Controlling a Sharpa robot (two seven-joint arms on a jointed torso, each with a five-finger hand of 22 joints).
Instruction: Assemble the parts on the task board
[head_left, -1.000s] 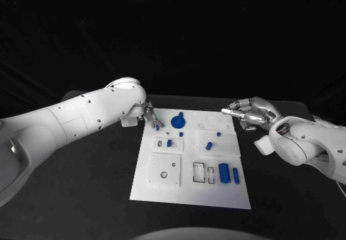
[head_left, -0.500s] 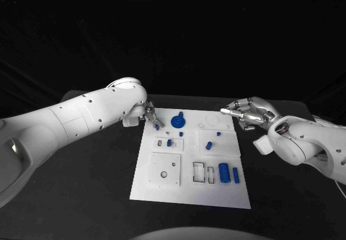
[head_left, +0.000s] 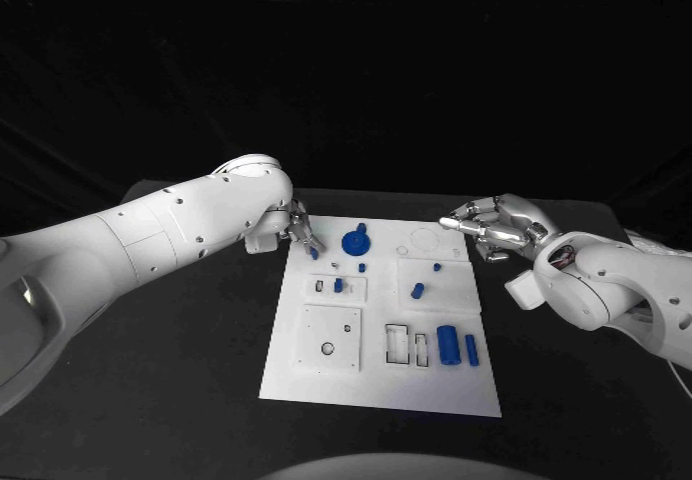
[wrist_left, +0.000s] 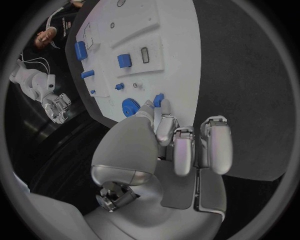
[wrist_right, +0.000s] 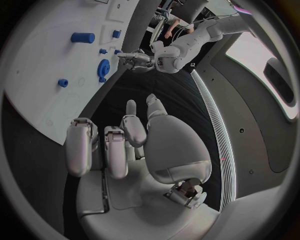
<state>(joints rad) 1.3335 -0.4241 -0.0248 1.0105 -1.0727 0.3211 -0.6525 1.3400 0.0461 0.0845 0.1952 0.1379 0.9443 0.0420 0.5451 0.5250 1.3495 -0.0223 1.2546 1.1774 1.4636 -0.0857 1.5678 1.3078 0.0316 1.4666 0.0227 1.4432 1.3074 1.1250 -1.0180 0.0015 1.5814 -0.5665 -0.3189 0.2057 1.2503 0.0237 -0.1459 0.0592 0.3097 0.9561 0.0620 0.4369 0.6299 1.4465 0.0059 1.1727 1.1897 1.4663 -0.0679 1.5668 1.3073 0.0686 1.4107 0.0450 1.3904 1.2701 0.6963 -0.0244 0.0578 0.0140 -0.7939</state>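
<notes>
Left hand (head_left: 299, 232) pinches a small blue peg (wrist_left: 159, 100) over the task board's (head_left: 378, 385) far left corner, beside the blue gear (head_left: 356, 242). Right hand (head_left: 495, 226) hovers empty, fingers curled. Insertion step judged under way; next move requires aligning the peg with its hole.

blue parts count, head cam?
8: one part at the left hand's fingertips, the gear beside it, a peg nearer, a block in a recess, a stud and a bush mid-right, a thick cylinder and a slim cylinder nearest. The left hand may hide more.
</notes>
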